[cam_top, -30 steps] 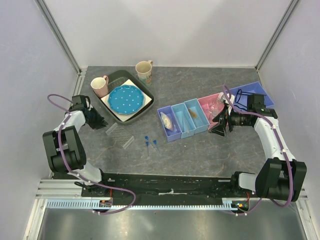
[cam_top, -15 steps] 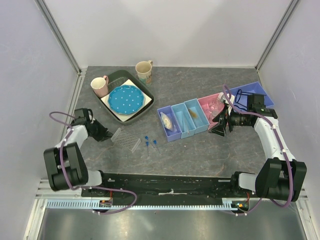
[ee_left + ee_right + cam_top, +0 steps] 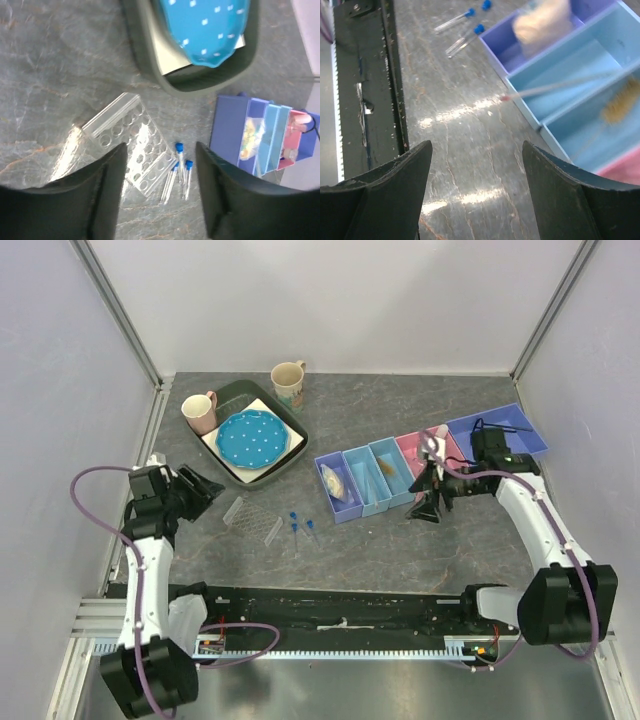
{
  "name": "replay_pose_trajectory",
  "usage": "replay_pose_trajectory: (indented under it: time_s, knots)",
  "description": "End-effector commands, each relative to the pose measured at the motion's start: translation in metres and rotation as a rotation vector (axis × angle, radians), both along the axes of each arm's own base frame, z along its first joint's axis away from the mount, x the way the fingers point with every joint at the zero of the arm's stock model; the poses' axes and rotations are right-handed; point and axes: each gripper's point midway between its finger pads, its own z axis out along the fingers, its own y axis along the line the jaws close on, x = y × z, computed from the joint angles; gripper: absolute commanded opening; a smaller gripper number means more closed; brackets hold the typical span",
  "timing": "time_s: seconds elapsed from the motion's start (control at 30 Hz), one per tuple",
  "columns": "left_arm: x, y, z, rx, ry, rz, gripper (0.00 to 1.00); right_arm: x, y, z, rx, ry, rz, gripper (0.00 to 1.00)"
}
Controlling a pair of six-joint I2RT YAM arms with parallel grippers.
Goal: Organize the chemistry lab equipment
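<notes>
Top external view: both arms reach over the table (image 3: 380,550), and neither holds anything.
Left gripper (image 3: 160,197): fingers spread, nothing between them; it hovers beside the clear tube rack (image 3: 131,147).
Right gripper (image 3: 475,197): fingers spread wide and empty, above bare table just in front of the row of bins (image 3: 365,480).
Test tubes (image 3: 177,172): blue-capped, lying loose and close together on the table just beside the rack (three, as far as I can count), well apart from the bins.
Rack: lies near the dark dish tray (image 3: 290,455); I cannot tell whether it sits flat or on an edge.
Thin rod (image 3: 555,85): rests in a light-blue bin with its red tip poking out over the near wall.
Risk, tubes: they are round and slim, so a finger landing off-centre would likely roll one away or nudge its neighbours.
Risk, rack: it looks light and slick, so a push from a descending finger could skate it into the tubes.
Risk, rod: the right gripper is near that overhanging tip; a careless sweep could flip the rod out of its bin.
</notes>
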Motion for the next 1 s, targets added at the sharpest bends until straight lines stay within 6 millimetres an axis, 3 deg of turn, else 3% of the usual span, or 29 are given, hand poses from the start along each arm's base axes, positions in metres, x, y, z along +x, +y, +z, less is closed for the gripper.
replay_pose_trajectory:
  time_s: [0.0, 0.03, 0.07, 0.1, 0.17, 0.2, 0.23, 0.27, 0.3, 0.33, 0.37, 0.5, 0.53, 0.57, 0.63, 0.73, 0.83, 0.87, 0.97]
  knots:
    - [0.000, -0.004, 0.051, 0.063, -0.189, -0.055, 0.79, -0.012, 0.036, 0.025, -0.058, -0.093, 0.144, 0.80]
    - [0.000, -0.005, 0.053, 0.043, -0.195, -0.038, 0.94, -0.012, 0.041, 0.023, -0.089, -0.090, 0.143, 0.80]
    - [-0.002, -0.014, 0.059, 0.015, -0.217, -0.078, 0.95, -0.007, 0.049, 0.028, -0.102, -0.118, 0.149, 0.80]
    - [0.000, -0.019, 0.066, 0.003, -0.250, -0.113, 0.96, -0.021, 0.070, 0.028, -0.112, -0.080, 0.196, 0.79]
    - [-0.003, -0.035, 0.072, -0.059, -0.269, -0.195, 0.96, -0.022, 0.089, 0.029, -0.184, -0.125, 0.210, 0.79]
    - [-0.004, -0.038, 0.072, -0.074, -0.266, -0.214, 0.97, -0.041, 0.113, 0.026, -0.201, -0.105, 0.264, 0.79]
    - [-0.006, -0.041, 0.070, -0.084, -0.257, -0.232, 0.97, -0.032, 0.124, 0.024, -0.243, -0.162, 0.225, 0.79]
    - [-0.008, -0.045, 0.070, -0.095, -0.254, -0.257, 0.97, -0.036, 0.136, 0.015, -0.268, -0.152, 0.234, 0.79]
    - [-0.011, -0.046, 0.067, -0.092, -0.242, -0.270, 0.97, -0.054, 0.156, 0.010, -0.278, -0.130, 0.258, 0.77]
    - [-0.014, -0.046, 0.065, -0.086, -0.238, -0.275, 0.97, -0.055, 0.169, 0.008, -0.273, -0.141, 0.257, 0.77]
    - [-0.016, -0.046, 0.064, -0.081, -0.236, -0.278, 0.97, -0.062, 0.183, -0.007, -0.315, -0.130, 0.269, 0.76]
    - [-0.025, -0.044, 0.061, -0.029, -0.229, -0.293, 0.96, -0.067, 0.220, -0.029, -0.376, -0.099, 0.179, 0.70]
    - [-0.029, -0.041, 0.057, -0.007, -0.211, -0.278, 0.96, -0.066, 0.231, -0.027, -0.361, -0.067, 0.130, 0.69]
    - [-0.030, -0.038, 0.059, 0.022, -0.224, -0.269, 0.96, -0.067, 0.237, -0.045, -0.396, -0.029, 0.116, 0.68]
    - [-0.034, -0.028, 0.053, 0.093, -0.209, -0.238, 0.96, -0.064, 0.245, -0.056, -0.401, 0.038, 0.059, 0.69]
    - [-0.037, -0.023, 0.059, 0.132, -0.235, -0.214, 0.96, -0.058, 0.246, -0.084, -0.460, 0.067, 0.014, 0.69]
    - [-0.036, -0.022, 0.061, 0.146, -0.260, -0.211, 0.95, -0.047, 0.245, -0.099, -0.503, 0.067, -0.052, 0.65]
    - [-0.035, -0.022, 0.063, 0.150, -0.267, -0.207, 0.95, -0.045, 0.245, -0.101, -0.510, 0.070, -0.063, 0.60]
    - [-0.035, -0.022, 0.063, 0.150, -0.273, -0.208, 0.94, -0.037, 0.244, -0.104, -0.530, 0.063, -0.118, 0.58]
